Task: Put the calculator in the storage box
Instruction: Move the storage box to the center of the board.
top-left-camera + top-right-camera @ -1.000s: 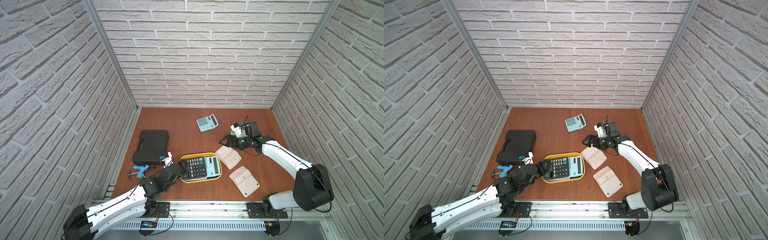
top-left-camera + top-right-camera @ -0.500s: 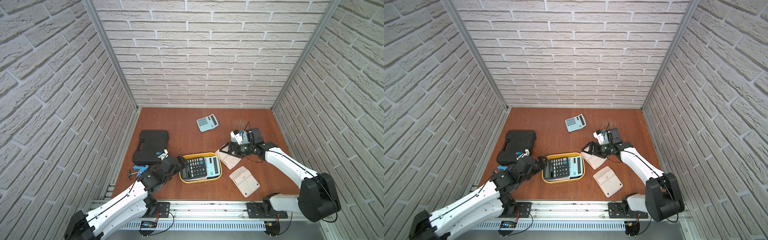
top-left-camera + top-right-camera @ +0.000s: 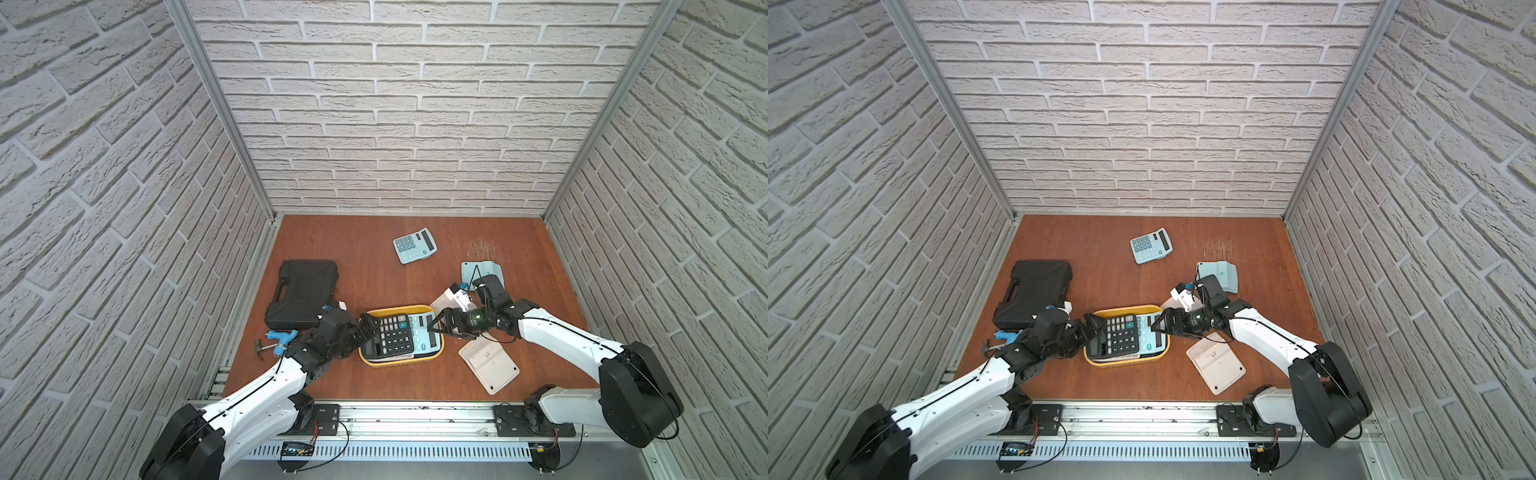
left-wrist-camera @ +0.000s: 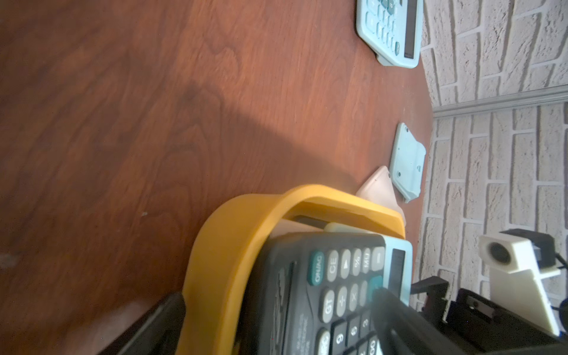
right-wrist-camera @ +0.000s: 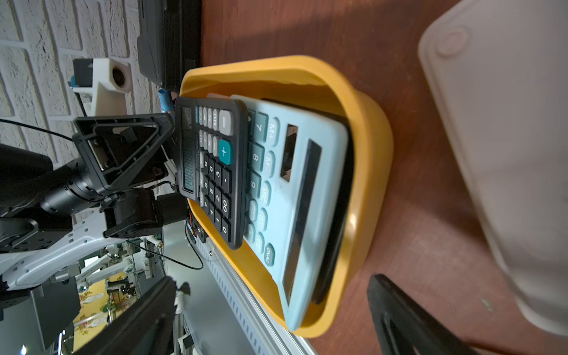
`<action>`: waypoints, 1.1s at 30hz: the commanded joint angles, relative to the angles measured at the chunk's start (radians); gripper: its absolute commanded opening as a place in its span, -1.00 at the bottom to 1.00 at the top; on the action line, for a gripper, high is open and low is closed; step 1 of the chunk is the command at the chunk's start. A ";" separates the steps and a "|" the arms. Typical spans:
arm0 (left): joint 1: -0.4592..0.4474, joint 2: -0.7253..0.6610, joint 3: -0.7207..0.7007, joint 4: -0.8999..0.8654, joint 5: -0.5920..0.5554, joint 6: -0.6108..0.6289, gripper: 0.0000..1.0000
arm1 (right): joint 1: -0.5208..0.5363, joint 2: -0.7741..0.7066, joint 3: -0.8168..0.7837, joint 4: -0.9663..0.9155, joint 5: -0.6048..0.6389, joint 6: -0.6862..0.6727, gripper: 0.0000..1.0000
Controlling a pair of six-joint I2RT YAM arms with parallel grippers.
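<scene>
The yellow storage box (image 3: 399, 362) sits at the table's front middle. A black calculator (image 3: 388, 338) lies face up in it, tilted over a light blue calculator (image 3: 426, 332). A dark flat thing shows under the blue one in the right wrist view. My left gripper (image 3: 368, 329) is open at the box's left end. In the left wrist view one of its fingers (image 4: 396, 319) lies over the black calculator's (image 4: 322, 292) keys and the other outside the box wall (image 4: 221, 261). My right gripper (image 3: 436, 326) is open at the box's right end (image 5: 368, 153), holding nothing.
A light blue calculator (image 3: 414, 245) lies face up at the back. Another (image 3: 482, 270) lies face down behind my right arm. A white one (image 3: 488, 363) lies face down at the front right. A black hard case (image 3: 303, 293) and a blue-handled tool (image 3: 282, 336) are on the left.
My right gripper has come forward and to the left, from the back right to the box's right end. My left gripper's jaws have spread wider at the black calculator.
</scene>
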 commanded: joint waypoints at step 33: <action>0.443 0.379 0.243 0.228 0.361 0.130 0.96 | 0.005 0.312 0.338 0.048 0.167 0.049 1.00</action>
